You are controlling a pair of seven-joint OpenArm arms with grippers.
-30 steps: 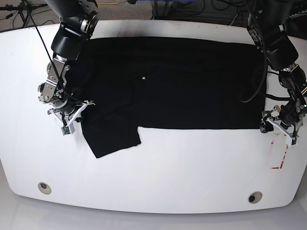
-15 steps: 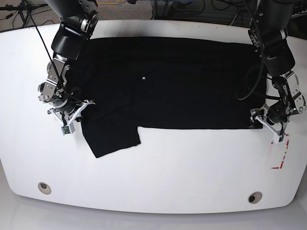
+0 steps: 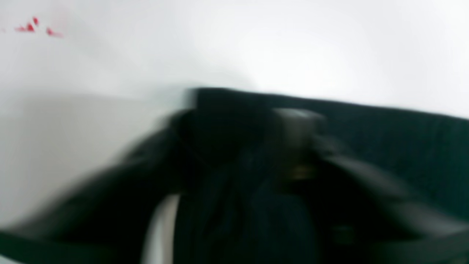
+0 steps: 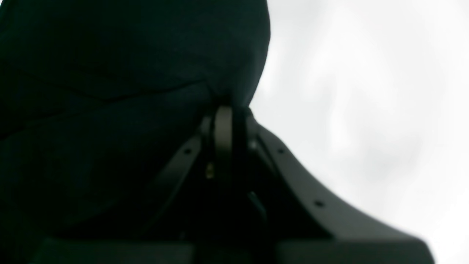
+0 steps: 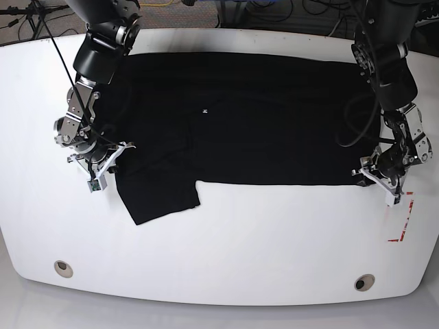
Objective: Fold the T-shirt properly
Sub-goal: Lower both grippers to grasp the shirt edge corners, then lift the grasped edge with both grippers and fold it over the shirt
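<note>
The right gripper (image 4: pixel 223 121) was pinched shut on an edge of the T-shirt (image 5: pixel 240 116), its jaws together with a bulge of black cloth drawn up over their tips; in the base view it sat at the shirt's near corner on that view's left, beside the sleeve that spilled toward the table's (image 5: pixel 226 247) front edge. The left gripper (image 5: pixel 384 179) was at the shirt's opposite near corner, but its wrist picture was smeared with blur, so how far its jaws stood apart and whether they held any cloth could not be told. The T-shirt lay spread across the white table, mostly flat, a tiny white mark (image 5: pixel 205 111) near its middle. It looked light, limp and thin, likely to sag and drag rather than keep shape, so the sensible holds seemed the corners and hems, both layers pinched together and lifted evenly to stop the fold from skewing.
</note>
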